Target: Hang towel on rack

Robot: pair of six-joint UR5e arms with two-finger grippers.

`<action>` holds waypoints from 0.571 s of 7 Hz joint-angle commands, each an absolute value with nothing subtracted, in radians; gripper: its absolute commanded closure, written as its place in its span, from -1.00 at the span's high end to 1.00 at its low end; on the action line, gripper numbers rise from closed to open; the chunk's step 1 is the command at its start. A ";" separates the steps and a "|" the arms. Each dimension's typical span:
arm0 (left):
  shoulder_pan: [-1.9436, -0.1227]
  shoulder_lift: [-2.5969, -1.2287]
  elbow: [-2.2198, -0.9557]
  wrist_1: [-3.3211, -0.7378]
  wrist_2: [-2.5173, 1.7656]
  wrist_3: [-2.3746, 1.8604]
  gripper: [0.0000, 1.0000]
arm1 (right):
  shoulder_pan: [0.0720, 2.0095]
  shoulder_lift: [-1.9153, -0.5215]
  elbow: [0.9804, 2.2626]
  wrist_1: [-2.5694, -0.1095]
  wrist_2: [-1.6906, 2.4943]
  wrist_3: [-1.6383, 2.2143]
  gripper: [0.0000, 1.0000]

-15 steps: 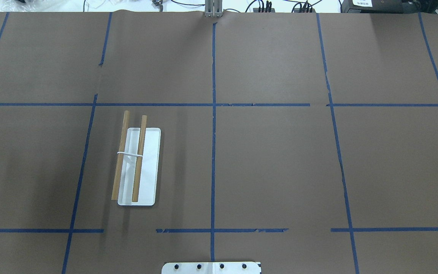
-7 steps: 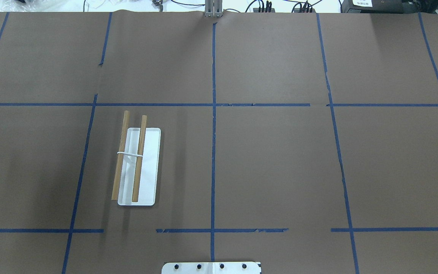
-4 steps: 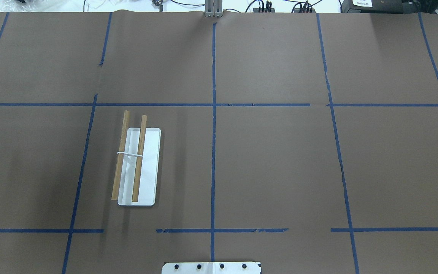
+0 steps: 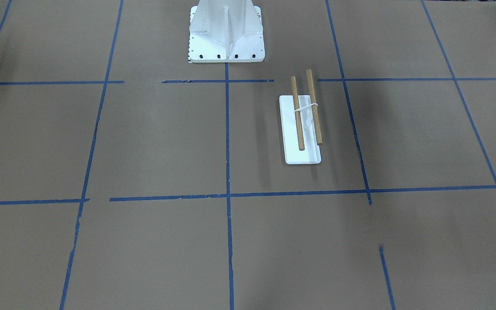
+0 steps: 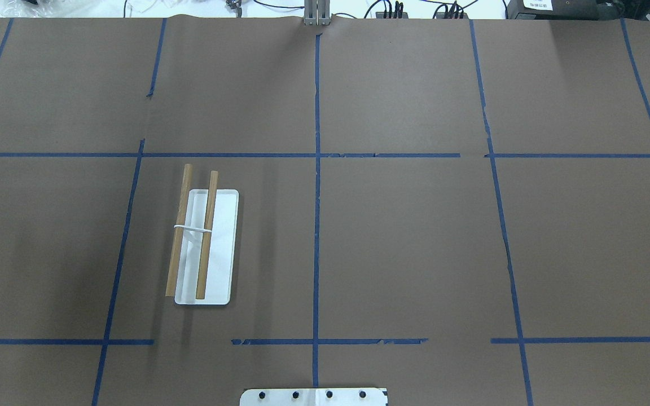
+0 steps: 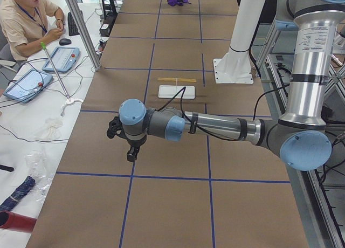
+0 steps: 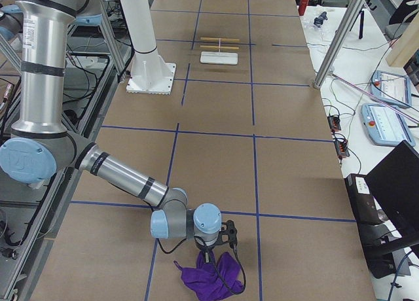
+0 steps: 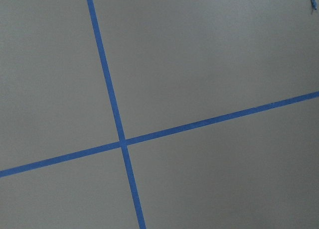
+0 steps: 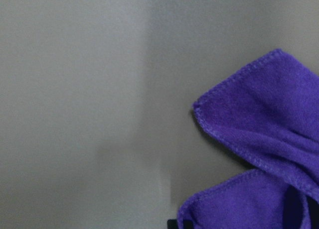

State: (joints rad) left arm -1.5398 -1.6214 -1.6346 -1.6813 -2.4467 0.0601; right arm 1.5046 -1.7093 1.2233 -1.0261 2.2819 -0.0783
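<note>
Nothing has shifted on my overhead feed in the last two seconds: the rack (image 5: 220,254) stands where it was, on the left half of the bench (image 5: 415,237). The purple towel (image 7: 211,275) lies crumpled at the right end, well apart, directly under my right gripper (image 7: 229,239). The left gripper (image 6: 131,152) hangs over brown paper. I cannot tell how the left pair of jaws stands; the right pair stands closed.
</note>
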 commanded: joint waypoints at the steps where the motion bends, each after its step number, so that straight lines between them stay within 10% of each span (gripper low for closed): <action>1: -1.540 -1.623 -1.635 -1.681 -2.447 0.063 1.00 | 1.650 -1.724 1.352 -1.072 2.484 -0.080 -1.00; 4: -1.540 -1.617 -1.634 -1.788 -2.445 0.058 1.00 | 1.697 -1.660 1.860 -1.738 2.523 -0.064 -1.00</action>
State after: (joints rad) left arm -1.5401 -1.6196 -1.6331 -1.7535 -2.4457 0.0597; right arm 1.6822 -1.7105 1.6134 -1.3913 2.5180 -0.0708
